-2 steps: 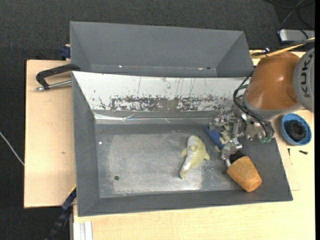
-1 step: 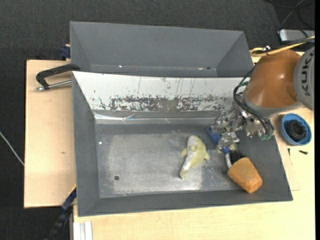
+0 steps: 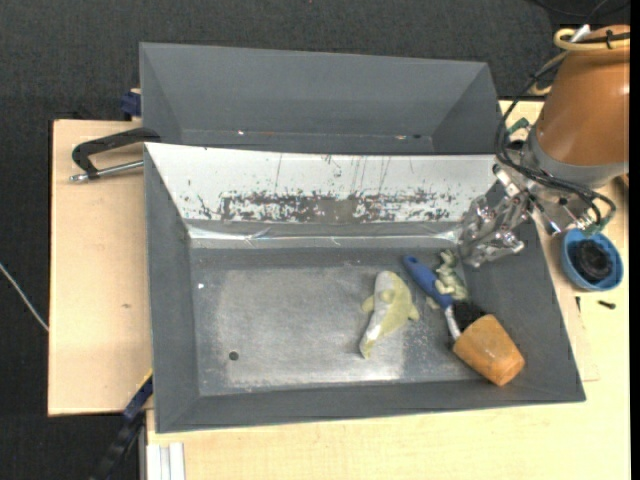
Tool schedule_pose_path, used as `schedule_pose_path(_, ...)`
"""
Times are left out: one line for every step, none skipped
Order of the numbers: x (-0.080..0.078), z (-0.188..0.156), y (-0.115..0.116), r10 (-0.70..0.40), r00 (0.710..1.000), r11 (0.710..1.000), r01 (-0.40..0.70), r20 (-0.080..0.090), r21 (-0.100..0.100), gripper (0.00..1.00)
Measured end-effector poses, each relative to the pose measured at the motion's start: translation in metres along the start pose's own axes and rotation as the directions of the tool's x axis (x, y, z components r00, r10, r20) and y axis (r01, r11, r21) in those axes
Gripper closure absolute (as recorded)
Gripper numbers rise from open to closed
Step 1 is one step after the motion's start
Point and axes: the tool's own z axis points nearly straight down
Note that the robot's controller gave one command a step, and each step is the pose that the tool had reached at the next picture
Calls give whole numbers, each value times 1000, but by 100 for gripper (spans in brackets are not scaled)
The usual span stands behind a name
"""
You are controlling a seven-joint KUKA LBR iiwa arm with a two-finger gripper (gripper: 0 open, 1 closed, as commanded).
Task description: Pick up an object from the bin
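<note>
Orange wrist cover (image 3: 590, 98): two o'clock, cut off by the right edge.
Gripper (image 3: 495, 233): three o'clock of the bin; tip detail too small to tell.
Small pale greenish lump (image 3: 451, 280): kind unclear; overlaps the blue handle.
Blue-handled tool with black end (image 3: 425, 273): four o'clock; black end partly behind rounded orange block (image 3: 490, 353).

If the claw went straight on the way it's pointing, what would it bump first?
Probably the small pale bit beside the blue-handled tool, just below the claw. Depth is unclear, so that's a guess.
</note>
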Motion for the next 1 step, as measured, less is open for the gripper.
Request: schedule_pose_path(1, 3, 0, 2, 1000, 1000, -2, -5, -5, 0)
